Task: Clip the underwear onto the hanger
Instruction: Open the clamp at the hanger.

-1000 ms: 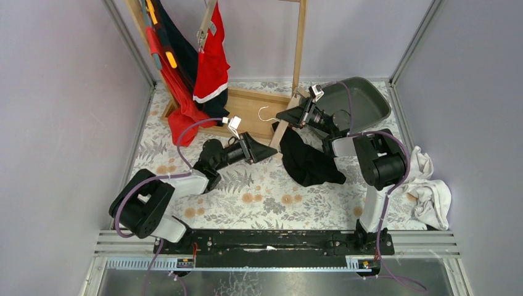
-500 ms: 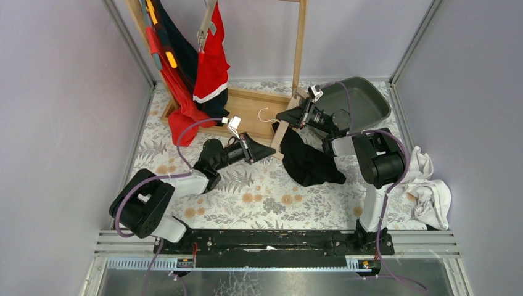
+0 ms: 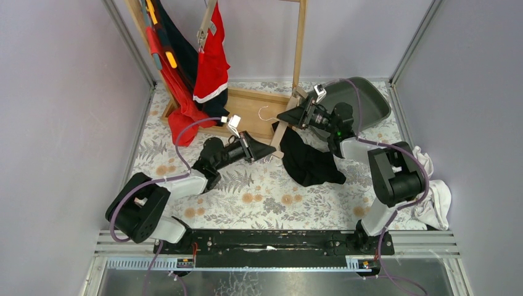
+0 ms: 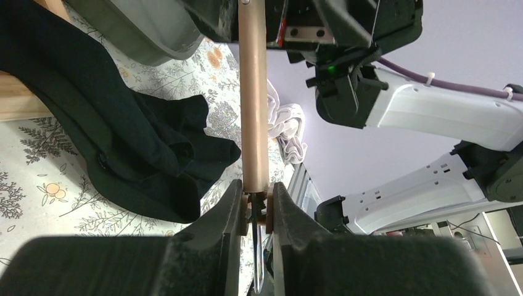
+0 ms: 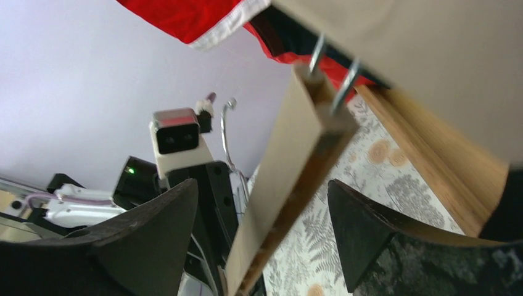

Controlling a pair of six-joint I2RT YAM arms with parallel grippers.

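Floral-print table (image 3: 259,191), purple walls.

Changes from a second ago:
- The left end effector (image 3: 264,151) went from part-open to pressed together. It now pinches the near end of the wooden hanger (image 3: 280,132). The left wrist view shows both fingers (image 4: 231,203) tight on the metal piece at the bar's end.
- The right end effector (image 3: 291,115) was narrow around the bar's far end. It is now spread, with a finger (image 5: 166,234) on either side of the bar and gaps showing.
- The right arm's elbow swung out to the right.
- The hanger itself hasn't shifted.

Underwear (image 3: 308,161): black, crumpled on the table, upper edge against the bar. It lies just ahead of the left end effector's tips and on the near side of the right end effector, in neither grip.
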